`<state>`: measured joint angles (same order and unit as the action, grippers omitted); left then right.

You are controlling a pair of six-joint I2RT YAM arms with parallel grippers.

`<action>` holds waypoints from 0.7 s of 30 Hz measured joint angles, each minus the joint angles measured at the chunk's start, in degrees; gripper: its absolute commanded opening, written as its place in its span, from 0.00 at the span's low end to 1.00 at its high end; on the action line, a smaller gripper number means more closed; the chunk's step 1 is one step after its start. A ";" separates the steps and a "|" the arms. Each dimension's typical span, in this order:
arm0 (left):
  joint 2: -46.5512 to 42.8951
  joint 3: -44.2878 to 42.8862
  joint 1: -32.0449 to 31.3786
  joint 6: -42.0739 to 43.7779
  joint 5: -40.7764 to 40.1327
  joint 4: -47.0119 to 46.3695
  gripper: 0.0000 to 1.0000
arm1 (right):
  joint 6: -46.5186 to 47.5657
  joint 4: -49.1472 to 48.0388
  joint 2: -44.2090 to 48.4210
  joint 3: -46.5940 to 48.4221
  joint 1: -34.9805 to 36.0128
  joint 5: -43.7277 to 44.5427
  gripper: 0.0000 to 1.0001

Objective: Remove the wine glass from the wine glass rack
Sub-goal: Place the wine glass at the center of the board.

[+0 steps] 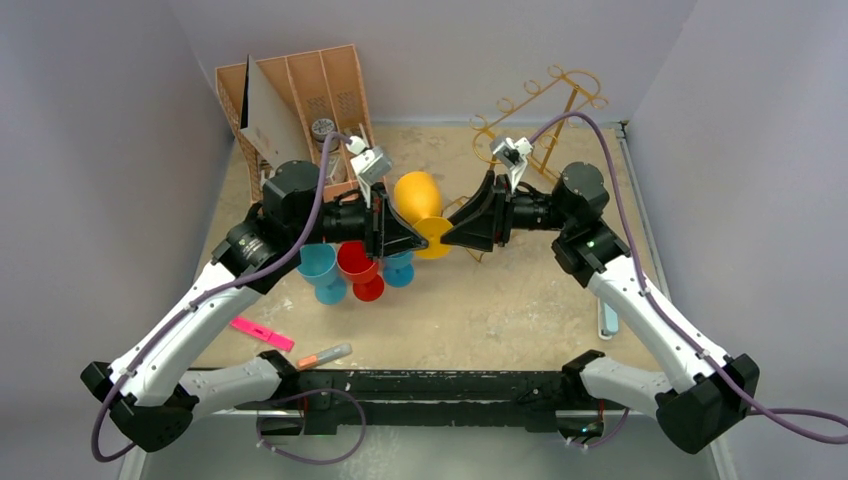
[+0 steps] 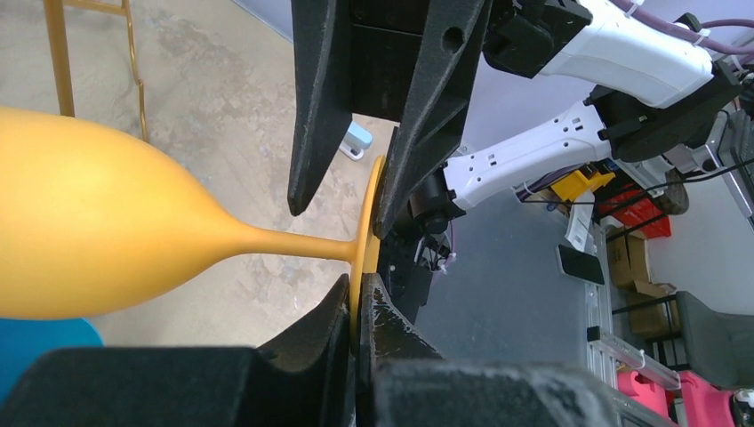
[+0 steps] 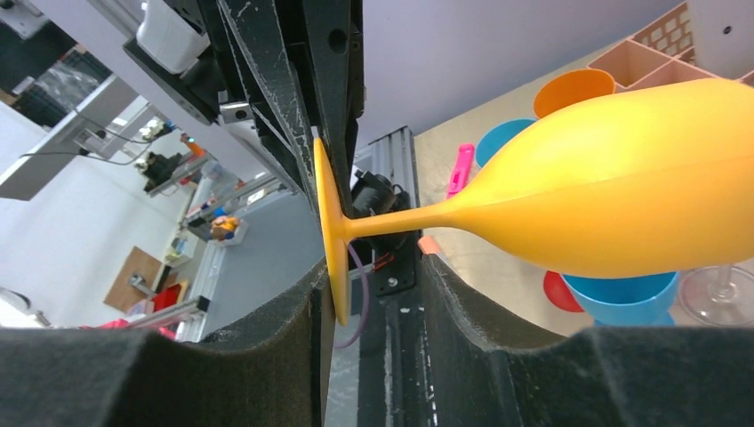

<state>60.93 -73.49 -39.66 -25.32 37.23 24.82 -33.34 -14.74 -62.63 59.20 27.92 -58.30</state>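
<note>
While the yellow wine glass hangs on its side over the middle of the desk, well apart from the gold rack at the far right, my left hand is clamped on the rim of its foot. My right hand has its fingers apart on either side of that same foot. The glass looks light, stiff and smooth to me, so a thin rim pinch may let it swivel. I judge the stem a surer hold.

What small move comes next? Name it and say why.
Probably close the right gripper, to take over the wine glass: its jaws stand apart around the foot, while the left gripper is shut on the foot's rim.
</note>
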 measured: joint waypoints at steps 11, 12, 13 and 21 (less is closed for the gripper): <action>-0.42 0.11 -2.86 2.97 -4.28 0.57 0.00 | -6.60 -6.01 -2.75 -0.63 2.45 -1.75 0.43; -0.46 0.13 -2.86 3.19 -4.61 0.57 0.00 | -6.62 -5.99 -2.75 -0.63 2.51 -1.73 0.49; -0.52 0.13 -2.89 3.41 -4.76 0.50 0.00 | -6.64 -5.99 -2.75 -0.63 2.54 -1.73 0.54; -2.16 0.26 -3.50 3.87 -6.60 0.09 0.00 | -4.28 -4.31 -2.34 -0.63 2.93 -3.28 0.55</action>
<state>58.76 -73.23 -43.16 -21.45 30.63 24.91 -37.63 -19.05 -64.97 58.57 30.85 -61.58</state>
